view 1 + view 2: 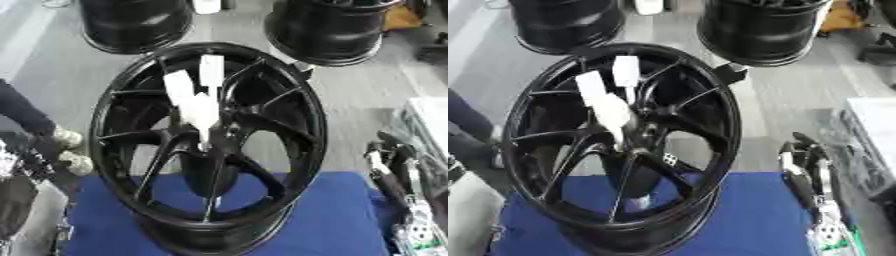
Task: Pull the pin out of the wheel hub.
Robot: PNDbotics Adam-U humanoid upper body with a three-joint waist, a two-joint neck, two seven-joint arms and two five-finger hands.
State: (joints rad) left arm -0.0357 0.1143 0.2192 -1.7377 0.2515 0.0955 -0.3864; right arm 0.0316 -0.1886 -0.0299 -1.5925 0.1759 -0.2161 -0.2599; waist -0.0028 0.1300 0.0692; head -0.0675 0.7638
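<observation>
In front of me a large glossy black alloy wheel with thin spokes (pixel 208 142) stands tilted on a blue cloth-covered table (pixel 341 215), its face turned up toward my head. At its centre, the dark hub (pixel 213 137) carries a white plastic pin with two flat white tabs fanning out at its upper end (pixel 199 107). The pin's long axis runs from the hub up and a little to the left in my view, so its tip sits in the hub and the tabs stand away from it, over the upper spokes.

My right hand (pixel 802 167) is the only hand I can see: it rests near the lower right, beside the rim, fingers pointing forward and relaxed, holding nothing. The pin lies up and to the left of it, across the rim and well apart. My left hand does not show (the dark shapes at the left edge are not clearly mine, so I leave them).

As I judge it, the right hand is the one placed to work: it must cross leftward over the rim, close on the tabs, and draw along the pin's own line, away from the hub, not sideways against the spokes.
</observation>
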